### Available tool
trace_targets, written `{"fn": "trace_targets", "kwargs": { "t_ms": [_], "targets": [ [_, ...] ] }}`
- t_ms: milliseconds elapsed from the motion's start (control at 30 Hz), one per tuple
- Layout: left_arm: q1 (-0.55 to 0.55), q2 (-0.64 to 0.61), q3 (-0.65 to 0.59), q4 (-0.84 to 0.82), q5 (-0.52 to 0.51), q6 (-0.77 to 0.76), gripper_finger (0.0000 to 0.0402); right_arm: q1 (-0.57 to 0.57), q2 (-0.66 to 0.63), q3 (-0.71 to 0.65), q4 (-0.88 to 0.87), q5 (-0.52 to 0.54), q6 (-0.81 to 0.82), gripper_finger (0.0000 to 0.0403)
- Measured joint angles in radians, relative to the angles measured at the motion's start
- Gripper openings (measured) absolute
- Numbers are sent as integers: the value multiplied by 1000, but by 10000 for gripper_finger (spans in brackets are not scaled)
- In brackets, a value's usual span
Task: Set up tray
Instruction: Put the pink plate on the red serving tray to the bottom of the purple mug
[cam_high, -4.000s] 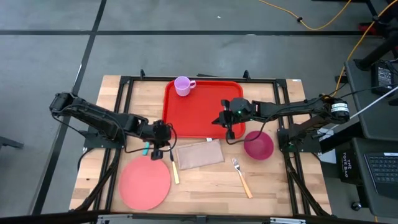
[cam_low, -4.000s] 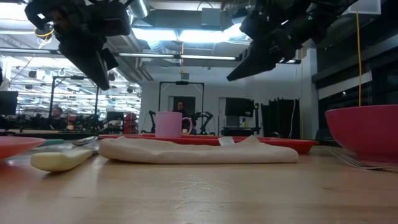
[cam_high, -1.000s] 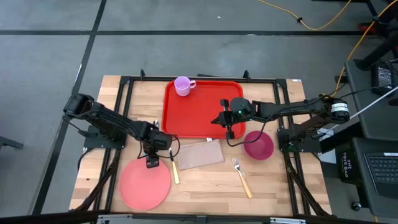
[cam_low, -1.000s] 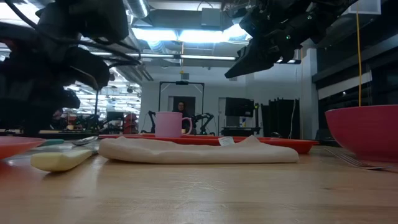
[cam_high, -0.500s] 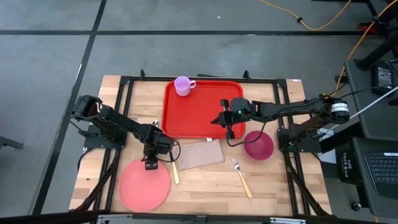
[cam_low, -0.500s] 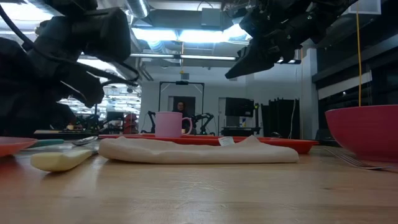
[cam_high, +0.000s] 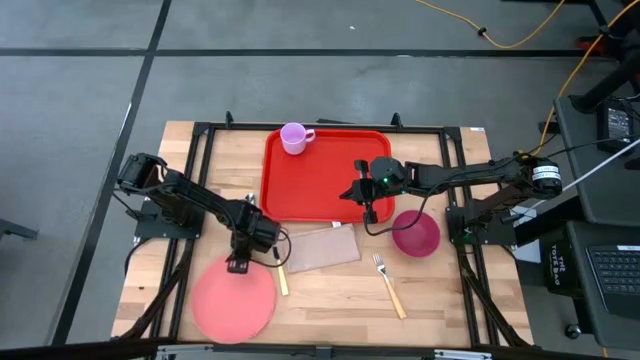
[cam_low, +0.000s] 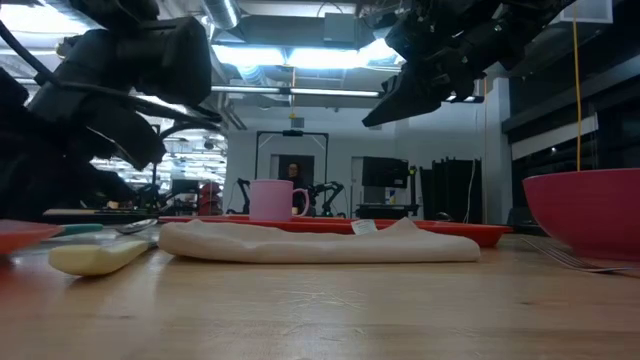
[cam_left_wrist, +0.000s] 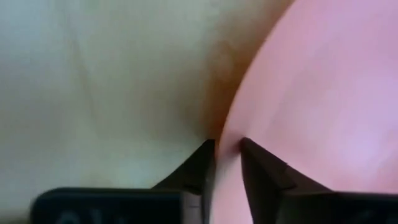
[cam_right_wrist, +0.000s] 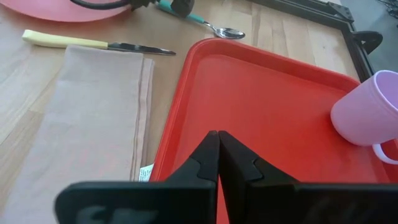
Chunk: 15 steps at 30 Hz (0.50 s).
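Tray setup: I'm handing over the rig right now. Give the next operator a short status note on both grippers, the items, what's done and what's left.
Left gripper: down at the pink plate's rim, fingers nearly closed astride the edge; a firm grip is not confirmed.
Right gripper: shut, empty, hovering over the tray.
Done: only the purple cup stands on the tray, in its far corner.
Left: plate, napkin, knife, fork, spoon and the pink bowl all lie on the table, off the tray.
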Motion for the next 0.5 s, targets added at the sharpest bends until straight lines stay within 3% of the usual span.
{"fn": "trace_targets", "kwargs": {
  "t_ms": [133,500],
  "targets": [
    [3,-1,0,-3,24,2,11,0,0,0,0,0,0,10],
    [-1,-11,0,-1,48,14,3,0,0,0,0,0,0,10]
  ]
}}
